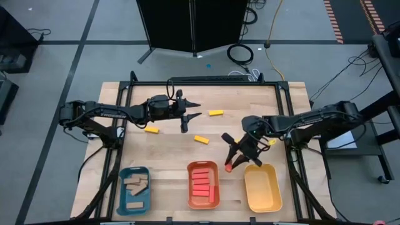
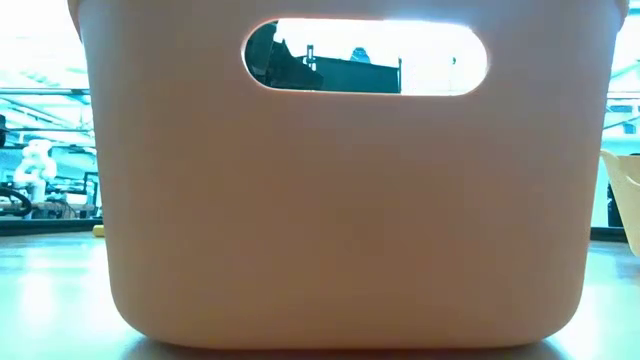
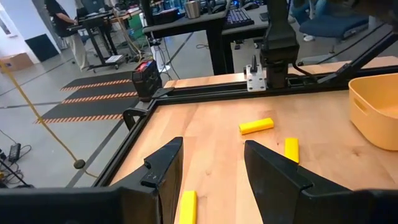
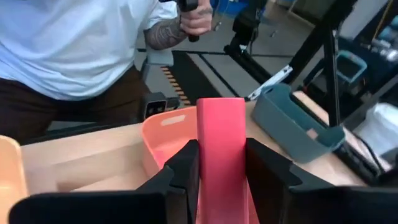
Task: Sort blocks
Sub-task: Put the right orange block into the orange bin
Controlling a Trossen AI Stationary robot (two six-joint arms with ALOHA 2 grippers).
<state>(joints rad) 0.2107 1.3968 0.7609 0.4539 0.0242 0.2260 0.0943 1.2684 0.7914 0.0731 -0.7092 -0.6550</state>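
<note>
My right gripper (image 1: 236,157) is shut on a red block (image 1: 229,167), just off the far right corner of the orange tray (image 1: 203,184). That tray holds several red blocks (image 1: 200,185). Tan blocks (image 1: 136,185) lie in the blue tray (image 1: 134,189). The yellow tray (image 1: 262,187) shows no blocks. My left gripper (image 1: 195,109) hovers open near the table's far middle. Loose yellow blocks lie flat on the wood (image 1: 215,113), (image 1: 151,130), (image 1: 200,139), and one (image 1: 272,142) beside the right arm. My right gripper pinches the red block (image 4: 221,143) between its two fingers (image 4: 186,165), on the block's long side faces. The block stands crosswise to the fingers, and its upper end (image 4: 220,109) sticks up above them. The fingers slant down toward the table's near side. The block is lifted clear.
In the low view the orange tray's wall (image 2: 340,200) fills nearly everything, with the yellow tray's rim (image 2: 625,195) at the right. A person (image 4: 74,43) stands beyond the table's near edge. A black frame rail (image 1: 212,80) runs along the far edge. Bare wood lies between the loose blocks.
</note>
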